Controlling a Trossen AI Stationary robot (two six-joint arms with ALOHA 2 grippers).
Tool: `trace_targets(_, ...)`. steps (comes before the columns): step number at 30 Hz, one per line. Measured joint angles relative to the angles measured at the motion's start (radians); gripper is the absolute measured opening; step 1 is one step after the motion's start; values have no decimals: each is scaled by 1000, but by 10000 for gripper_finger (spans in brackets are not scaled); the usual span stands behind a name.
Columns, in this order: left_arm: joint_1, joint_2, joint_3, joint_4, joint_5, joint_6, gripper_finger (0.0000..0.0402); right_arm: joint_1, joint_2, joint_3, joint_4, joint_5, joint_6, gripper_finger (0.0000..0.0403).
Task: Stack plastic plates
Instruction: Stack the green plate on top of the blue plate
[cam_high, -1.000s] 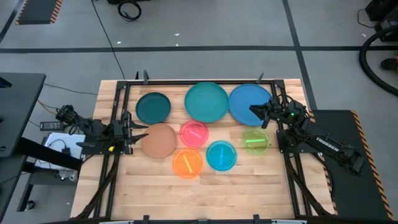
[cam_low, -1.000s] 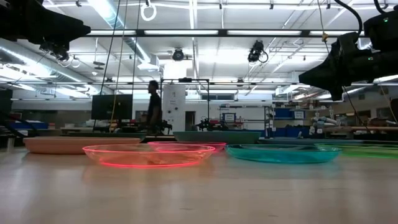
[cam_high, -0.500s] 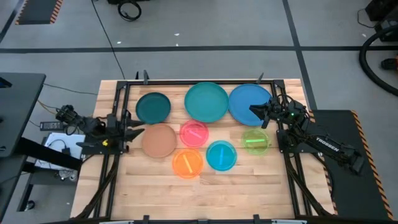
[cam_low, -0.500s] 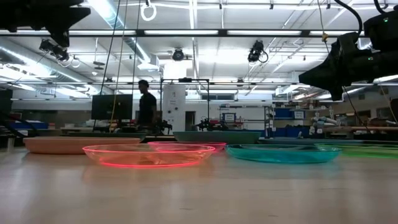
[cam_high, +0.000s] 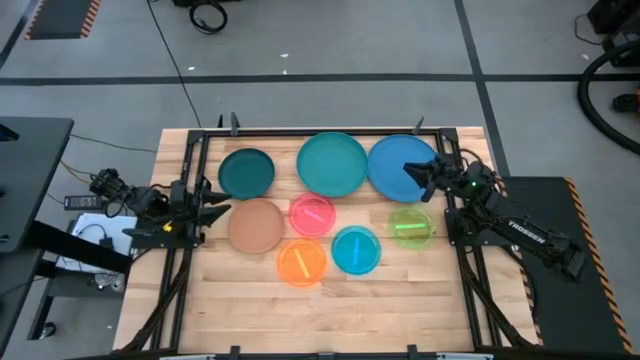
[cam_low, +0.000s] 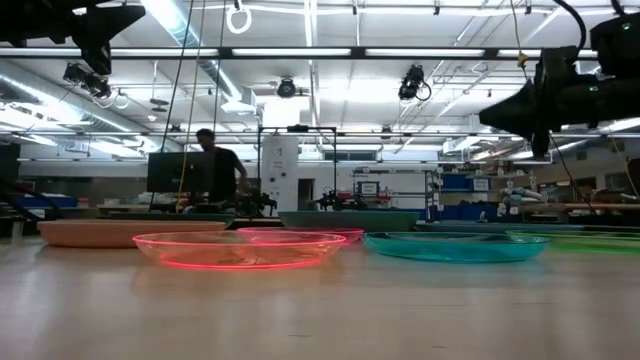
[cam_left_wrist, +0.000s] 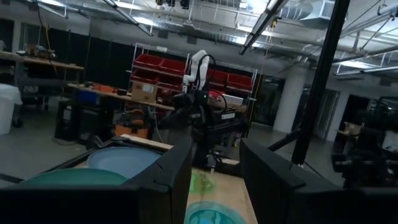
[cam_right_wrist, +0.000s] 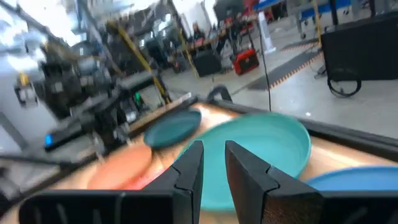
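Observation:
Eight plates lie flat and apart on the wooden table (cam_high: 240, 300). Along the far side are the dark-teal plate (cam_high: 246, 172), the large teal plate (cam_high: 332, 164) and the large blue plate (cam_high: 392, 158). Nearer are the brown (cam_high: 257, 225), pink (cam_high: 312, 215), orange (cam_high: 302, 262), cyan (cam_high: 356, 250) and green (cam_high: 410, 226) plates. My left gripper (cam_high: 222, 208) is open and empty, in the air left of the brown plate. My right gripper (cam_high: 410, 175) is open and empty, above the blue plate's near right part.
A dark metal frame (cam_high: 190, 170) runs along the table's left, far and right edges. The near strip of the table bears no plates. A person (cam_low: 210, 170) moves in the room behind the table.
My left gripper has drawn back a little toward the table's left edge and risen. My right gripper has shifted slightly toward the far edge and up. The plates have stayed where they were. The person in the background has walked leftward.

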Motion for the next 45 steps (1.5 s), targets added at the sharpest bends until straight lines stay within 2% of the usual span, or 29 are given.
trace_targets(3, 2, 0, 0, 8, 0, -2, 142, 0, 0, 0, 59, 58, 103, 77)
trace_targets(6, 2, 20, -6, 13, 0, -28, 142, 0, 2, 0, 115, 66, 180, 77)
trace_targets(12, 19, 191, -8, 90, -5, -56, 142, 9, 81, 0, 342, -117, 175, 77)
trace_targets(15, 24, 299, 12, 143, -5, -77, 142, 34, 140, 17, 370, -121, 172, 77)
trace_targets(22, 23, 514, 90, 127, -5, -137, 142, 164, 332, 122, 340, -118, 49, 77)
trace_targets(24, 22, 550, 114, 87, -5, -160, 142, 210, 390, 159, 302, -82, -10, 77)
trace_targets(28, 23, 595, 183, -102, -5, -262, 142, 302, 514, 229, 193, 50, -123, 77)
trace_targets(34, 22, 632, 266, -312, -4, -367, 142, 411, 692, 310, 182, 154, -203, 77)
trace_targets(39, 6, 635, 288, -366, -4, -392, 142, 482, 818, 371, 178, 229, -242, 77)
trace_targets(45, -2, 635, 288, -379, -4, -392, 142, 539, 957, 473, 94, 316, -300, 77)
